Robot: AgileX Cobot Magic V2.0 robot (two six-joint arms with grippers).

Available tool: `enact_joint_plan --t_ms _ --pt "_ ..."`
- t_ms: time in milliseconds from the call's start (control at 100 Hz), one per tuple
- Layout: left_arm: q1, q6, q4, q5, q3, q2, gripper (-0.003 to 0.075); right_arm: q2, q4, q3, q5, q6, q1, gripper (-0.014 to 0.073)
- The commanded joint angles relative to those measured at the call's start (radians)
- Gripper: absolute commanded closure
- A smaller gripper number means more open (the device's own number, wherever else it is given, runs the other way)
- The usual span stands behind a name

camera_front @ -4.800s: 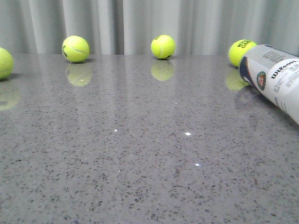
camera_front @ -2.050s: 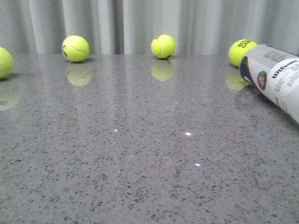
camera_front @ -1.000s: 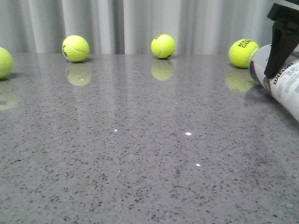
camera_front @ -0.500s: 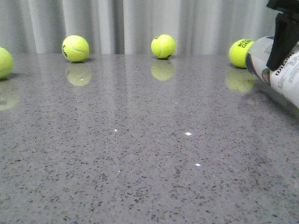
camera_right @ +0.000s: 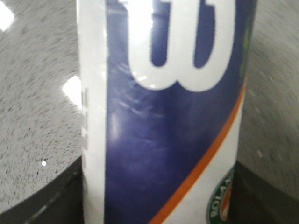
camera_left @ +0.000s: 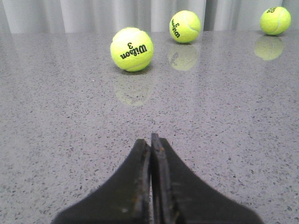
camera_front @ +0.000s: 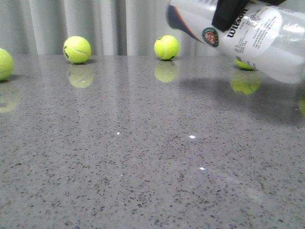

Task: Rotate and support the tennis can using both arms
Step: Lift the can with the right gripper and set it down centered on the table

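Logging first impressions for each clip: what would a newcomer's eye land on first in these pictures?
The tennis can, held off the table at the front view's upper right, tilted, with the right gripper clamped on it; its navy panel fills the right wrist view. Next come the yellow-green tennis balls lined along the table's far edge by the curtain. The left gripper sits shut and empty over the table.

Grey speckled table (camera_front: 143, 181) carries four yellow-green tennis balls (camera_front: 77, 49) near its back edge.
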Motion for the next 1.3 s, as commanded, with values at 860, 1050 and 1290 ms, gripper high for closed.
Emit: enact_joint_plan --t_ms 860,1050,1290 --pt "0.003 -0.002 -0.008 -0.070 0.049 -0.038 0.0741 0.123 0.020 -0.039 0.057 -0.619 0.145 0.0355" --pt "0.003 -0.002 -0.008 -0.070 0.049 -0.038 0.0741 0.153 0.020 -0.039 0.051 -0.619 0.145 0.0350" --pt "0.003 -0.002 -0.008 -0.070 0.049 -0.038 0.0741 0.161 0.020 -0.039 0.054 -0.615 0.145 0.0023"
